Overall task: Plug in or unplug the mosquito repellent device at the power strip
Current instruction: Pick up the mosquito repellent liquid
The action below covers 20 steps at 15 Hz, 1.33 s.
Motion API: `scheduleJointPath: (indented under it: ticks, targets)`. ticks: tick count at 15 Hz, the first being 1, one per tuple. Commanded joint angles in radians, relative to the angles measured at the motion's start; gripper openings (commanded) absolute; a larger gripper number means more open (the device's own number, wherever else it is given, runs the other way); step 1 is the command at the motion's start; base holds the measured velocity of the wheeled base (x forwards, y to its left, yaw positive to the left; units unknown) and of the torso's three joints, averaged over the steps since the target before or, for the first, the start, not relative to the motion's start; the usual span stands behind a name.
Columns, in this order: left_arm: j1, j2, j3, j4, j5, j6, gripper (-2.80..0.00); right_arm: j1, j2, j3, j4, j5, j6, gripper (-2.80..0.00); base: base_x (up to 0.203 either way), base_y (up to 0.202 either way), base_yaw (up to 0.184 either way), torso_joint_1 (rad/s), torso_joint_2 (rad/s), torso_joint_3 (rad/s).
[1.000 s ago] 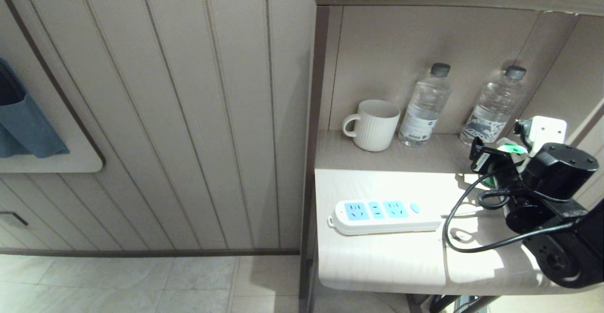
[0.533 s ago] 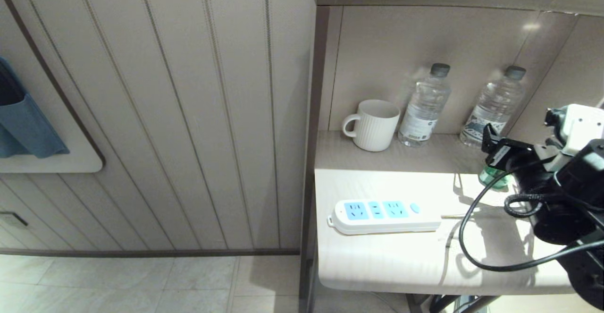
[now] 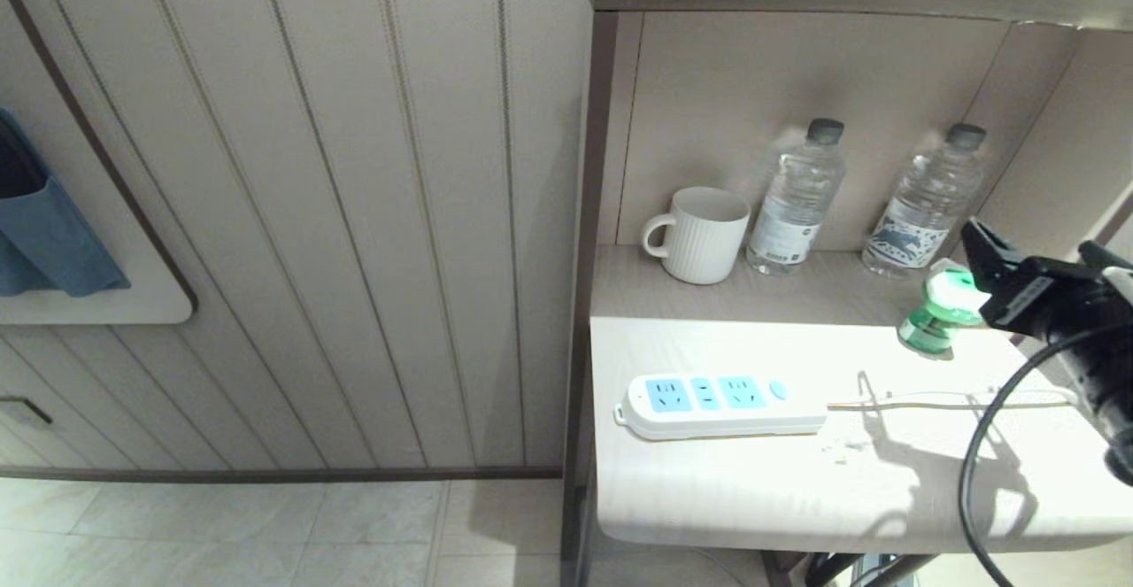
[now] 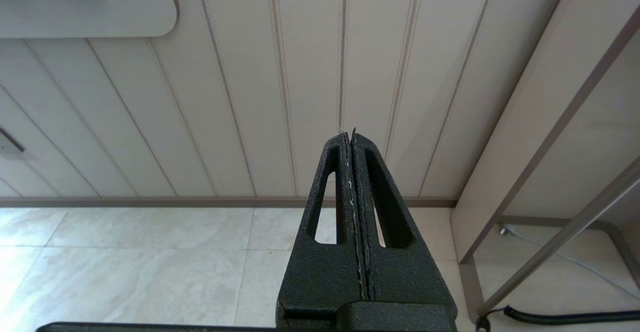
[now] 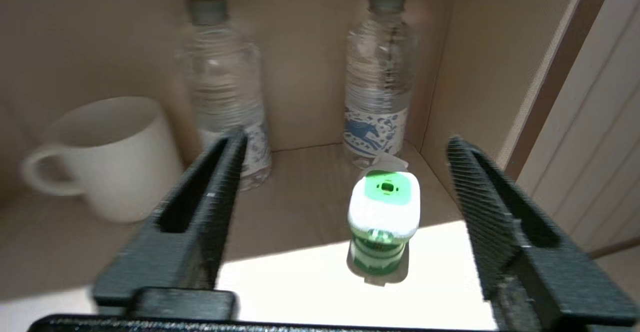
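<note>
The mosquito repellent device [image 3: 938, 314] stands upright on the sunlit tabletop at the right, green-and-white head over a green bottle, plugged into nothing. The white power strip [image 3: 719, 405] lies to its left near the front, its three blue sockets empty. My right gripper [image 3: 1027, 240] hangs at the right edge, open and empty, just right of the device. In the right wrist view the device [image 5: 384, 217] stands free beyond the wide-apart fingers [image 5: 215, 182] of the right gripper [image 5: 344, 139]. My left gripper [image 4: 348, 134] is shut, parked low, facing the wall panel and floor.
A white mug [image 3: 704, 235] and two clear water bottles [image 3: 797, 197] [image 3: 929, 202] stand at the back of the niche. The strip's white cord [image 3: 929, 404] runs right across the tabletop. My arm's black cable [image 3: 978, 472] loops over the front right corner.
My right arm has drawn back to the right, away from the device. The device, partly covered by the gripper before, now stands uncovered in the same spot. The left arm is unmoved.
</note>
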<state>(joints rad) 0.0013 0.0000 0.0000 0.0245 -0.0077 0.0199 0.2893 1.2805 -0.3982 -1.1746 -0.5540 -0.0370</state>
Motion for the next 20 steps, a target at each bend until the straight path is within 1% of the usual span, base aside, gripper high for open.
scheduleJointPath:
  ticks: [1,2,3,4,5,6,9,11,13,14,16,18,20]
  targets:
    - [0.0,0.002,0.0,0.0,0.0,0.0,-2.8,0.094,-0.27,-0.059,0.368,-0.015,0.011,-2.8,0.0,0.0,0.0,0.0,0.0,0.0]
    - [0.0,0.002,0.0,0.0,0.0,0.0,-2.8,0.13,-0.323,-0.103,0.515,-0.03,0.027,-2.8,0.0,0.0,0.0,0.0,0.0,0.0]
    - [0.0,0.002,0.0,0.0,0.0,0.0,-2.8,0.156,-0.36,-0.144,0.613,-0.047,0.055,-2.8,0.0,0.0,0.0,0.0,0.0,0.0]
    - [0.0,0.002,0.0,0.0,0.0,0.0,-2.8,0.167,-0.375,-0.157,0.641,-0.061,0.078,-2.8,0.0,0.0,0.0,0.0,0.0,0.0]
    - [0.0,0.002,0.0,0.0,0.0,0.0,-2.8,0.163,-0.375,-0.155,0.646,-0.084,0.082,-2.8,0.0,0.0,0.0,0.0,0.0,0.0]
    - [0.0,0.002,0.0,0.0,0.0,0.0,-2.8,0.166,-0.371,-0.148,0.647,-0.124,0.083,-2.8,0.0,0.0,0.0,0.0,0.0,0.0]
    - [0.0,0.002,0.0,0.0,0.0,0.0,-2.8,0.177,-0.375,-0.12,0.663,-0.264,0.085,-2.8,0.0,0.0,0.0,0.0,0.0,0.0]
    - [0.0,0.002,0.0,0.0,0.0,0.0,-2.8,0.178,-0.393,-0.096,0.665,-0.373,0.084,-2.8,0.0,0.0,0.0,0.0,0.0,0.0]
    - [0.0,0.002,0.0,0.0,0.0,0.0,-2.8,0.164,-0.446,-0.061,0.66,-0.45,0.073,-2.8,0.0,0.0,0.0,0.0,0.0,0.0]
    - [0.0,0.002,0.0,0.0,0.0,0.0,-2.8,0.129,-0.473,-0.053,0.66,-0.471,0.064,-2.8,0.0,0.0,0.0,0.0,0.0,0.0]
    - [0.0,0.002,0.0,0.0,0.0,0.0,-2.8,-0.008,-0.535,-0.022,0.661,-0.478,0.053,-2.8,0.0,0.0,0.0,0.0,0.0,0.0]
    - [0.0,0.002,0.0,0.0,0.0,0.0,-2.8,-0.138,-0.633,0.04,0.66,-0.476,0.038,-2.8,0.0,0.0,0.0,0.0,0.0,0.0]
    - [0.0,0.002,0.0,0.0,0.0,0.0,-2.8,-0.223,-0.73,0.113,0.661,-0.474,0.013,-2.8,0.0,0.0,0.0,0.0,0.0,0.0]
